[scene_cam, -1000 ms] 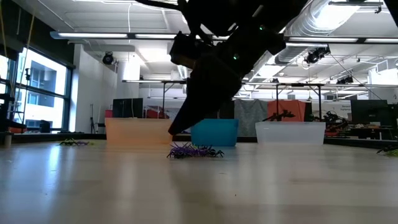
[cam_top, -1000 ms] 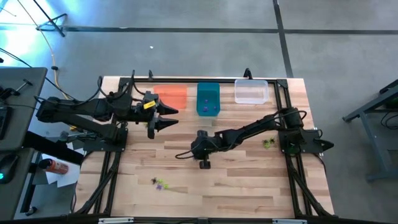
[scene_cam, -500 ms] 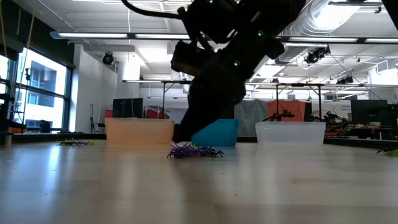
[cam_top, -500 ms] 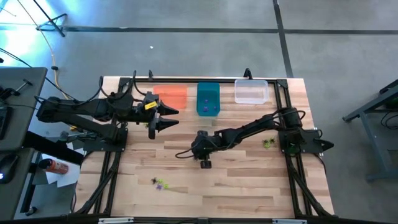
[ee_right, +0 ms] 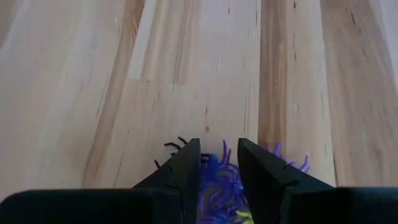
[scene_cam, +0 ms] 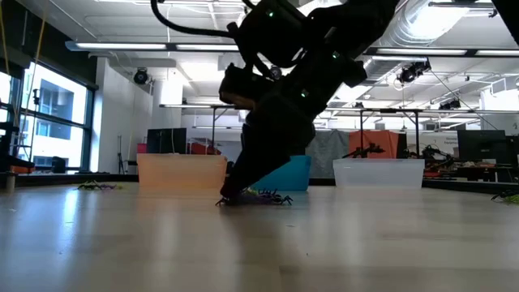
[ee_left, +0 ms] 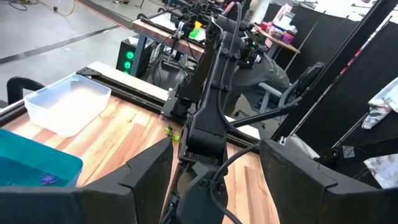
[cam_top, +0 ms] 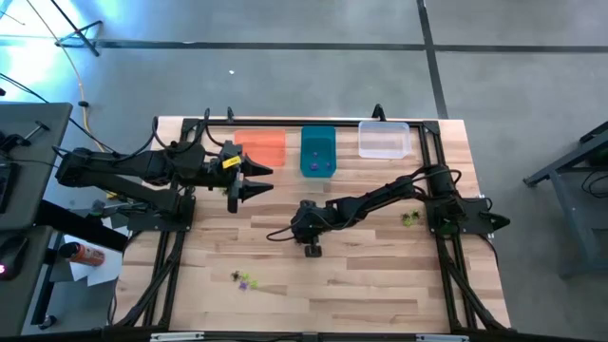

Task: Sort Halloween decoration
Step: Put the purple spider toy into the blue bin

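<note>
Decorations: four small heaps on the table (cam_top: 380, 285). One purple heap (ee_right: 219, 180) sits mid-table, one green heap (cam_top: 410, 218) right, one mixed heap (cam_top: 245, 280) near the front, one more under the left arm.
Right gripper (ee_right: 219, 163): fingers narrow, around the purple heap. It has come lower than before.
Left gripper (cam_top: 258, 179): fingers wide, holding nothing, beside the orange bin (cam_top: 264, 144).
Bins: three, namely orange, teal (cam_top: 317, 150), clear (cam_top: 384, 140).

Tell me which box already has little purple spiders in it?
The teal bin, the middle one of three. Purple spiders lie at its bottom. The orange bin and the clear bin beside it show none.
</note>
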{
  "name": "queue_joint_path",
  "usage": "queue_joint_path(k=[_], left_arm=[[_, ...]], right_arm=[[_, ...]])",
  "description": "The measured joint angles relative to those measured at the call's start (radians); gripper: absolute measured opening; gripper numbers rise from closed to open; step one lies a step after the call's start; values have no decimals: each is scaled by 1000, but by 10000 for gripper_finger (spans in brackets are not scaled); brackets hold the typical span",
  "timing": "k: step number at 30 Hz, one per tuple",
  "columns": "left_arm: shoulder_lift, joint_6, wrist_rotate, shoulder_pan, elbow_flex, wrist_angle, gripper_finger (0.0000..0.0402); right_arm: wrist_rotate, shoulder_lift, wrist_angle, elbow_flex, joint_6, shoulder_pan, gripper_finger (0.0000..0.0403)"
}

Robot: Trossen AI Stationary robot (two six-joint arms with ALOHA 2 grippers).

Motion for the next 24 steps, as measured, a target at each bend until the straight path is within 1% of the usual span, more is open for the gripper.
queue_joint_path(k=[7,17,20,24], left_arm=[[0,1,-14,0,0,-2,227],[0,1,-18,0,0,-6,227],[0,1,-18,0,0,-6,227],[0,1,-18,0,0,-6,227]], right_arm=[[4,3,1,0,6,0,73],[5,-1,10,0,4,0,8],[5,-1,10,0,5,0,4],[8,-22,5,0,1,-1,12]])
